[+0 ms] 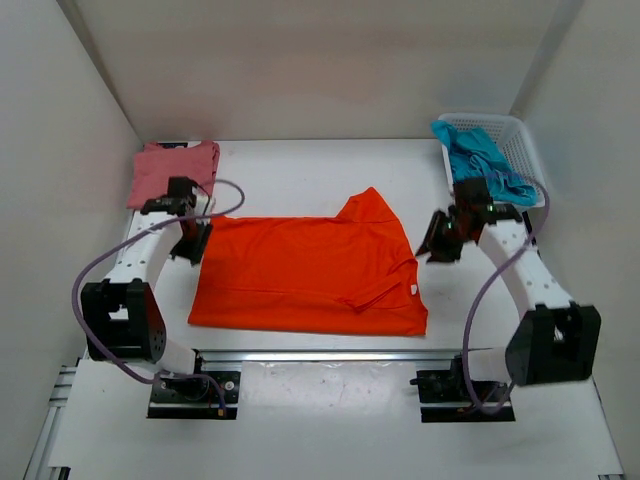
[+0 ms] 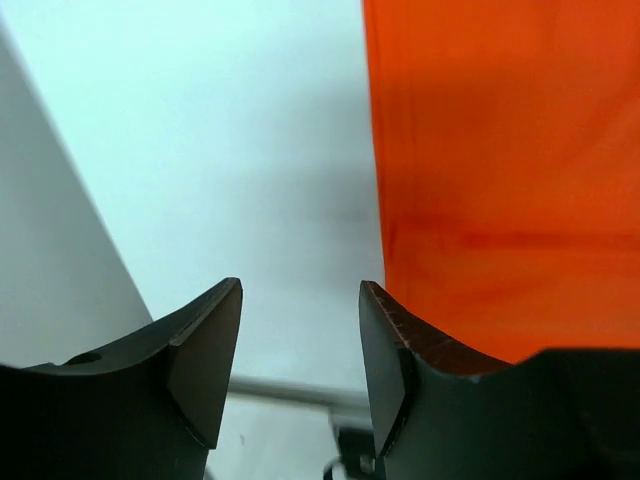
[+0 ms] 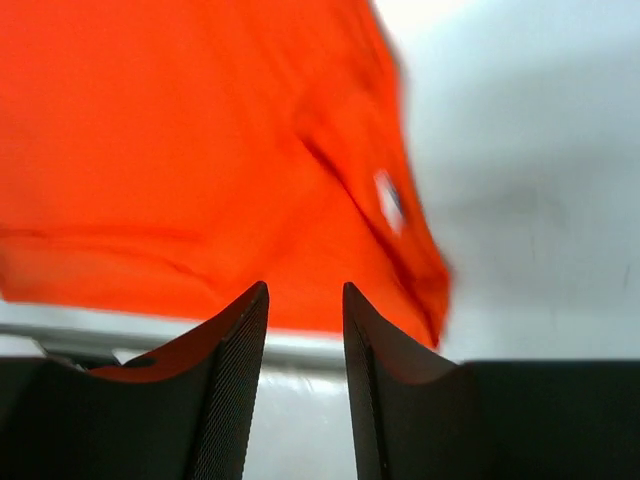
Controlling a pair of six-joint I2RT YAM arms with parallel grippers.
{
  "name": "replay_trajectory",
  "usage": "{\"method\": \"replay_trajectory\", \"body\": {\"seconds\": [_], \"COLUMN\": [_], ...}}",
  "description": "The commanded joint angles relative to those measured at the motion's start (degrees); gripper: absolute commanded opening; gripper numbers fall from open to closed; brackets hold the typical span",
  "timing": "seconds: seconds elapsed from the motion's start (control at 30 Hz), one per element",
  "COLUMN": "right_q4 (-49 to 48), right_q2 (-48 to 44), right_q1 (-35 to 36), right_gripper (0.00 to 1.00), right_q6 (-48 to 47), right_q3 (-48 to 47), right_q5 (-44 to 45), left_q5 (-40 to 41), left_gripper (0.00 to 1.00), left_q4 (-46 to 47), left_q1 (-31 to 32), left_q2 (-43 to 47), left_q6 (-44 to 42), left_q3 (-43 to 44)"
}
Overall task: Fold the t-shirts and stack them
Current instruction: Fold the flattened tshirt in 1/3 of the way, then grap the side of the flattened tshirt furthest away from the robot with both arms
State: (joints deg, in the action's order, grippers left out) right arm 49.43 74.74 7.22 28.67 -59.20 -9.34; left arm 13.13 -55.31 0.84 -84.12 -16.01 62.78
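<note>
The orange t-shirt [image 1: 310,272] lies spread on the table's middle, partly folded, one sleeve pointing to the back. It also shows in the left wrist view [image 2: 510,170] and the right wrist view [image 3: 200,150]. The pink t-shirt [image 1: 172,170] lies folded at the back left. The teal-blue t-shirt [image 1: 482,160] is bunched in the white basket [image 1: 520,140]. My left gripper [image 1: 190,245] hovers open and empty at the orange shirt's left edge [image 2: 300,330]. My right gripper [image 1: 440,245] hovers open and empty just right of the shirt [image 3: 305,330].
The white lattice basket stands at the back right corner. White walls close in the table on three sides. A metal rail [image 1: 320,355] runs across the table between the orange shirt and the arm bases.
</note>
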Motion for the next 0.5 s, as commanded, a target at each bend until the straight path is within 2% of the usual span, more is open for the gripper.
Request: {"method": "replay_trajectory", "body": {"seconds": [0.0, 0.13, 0.2, 0.23, 0.3, 0.4, 0.47], "right_q4": [-3.20, -2.33, -0.57, 0.48, 0.93, 1.46, -0.38], "right_q2": [13.45, 29.21, 40.60, 43.44, 53.44, 63.74, 66.83], "right_q1": [0.34, 1.21, 1.74, 2.00, 2.27, 3.23, 3.85], "right_gripper": [0.42, 0.46, 0.47, 0.48, 0.48, 0.52, 0.54], "right_q6": [-7.30, -10.29, -11.17, -11.35, -10.04, -9.76, -9.24], "right_q3": [-16.51, -34.55, -48.74, -51.95, -64.14, -75.85, -78.25], "right_q5": [2.40, 4.06, 4.51, 4.34, 3.46, 2.76, 2.05], "left_q5": [-3.18, -6.53, -6.44, -6.88, -8.90, -12.33, -12.86], "left_gripper": [0.61, 0.62, 0.62, 0.62, 0.63, 0.65, 0.65], "left_q4": [6.60, 11.00, 14.07, 15.39, 16.80, 17.17, 17.60], "left_q1": [-0.84, -2.86, -3.65, -3.57, -3.65, -3.39, -3.39], "left_q2": [-2.00, -9.74, -15.00, -17.03, -19.75, -24.06, -26.18], "left_q6": [0.19, 0.88, 1.94, 2.47, 3.79, 5.55, 7.74], "left_q3": [9.43, 17.18, 18.94, 20.00, 21.75, 25.63, 28.00]}}
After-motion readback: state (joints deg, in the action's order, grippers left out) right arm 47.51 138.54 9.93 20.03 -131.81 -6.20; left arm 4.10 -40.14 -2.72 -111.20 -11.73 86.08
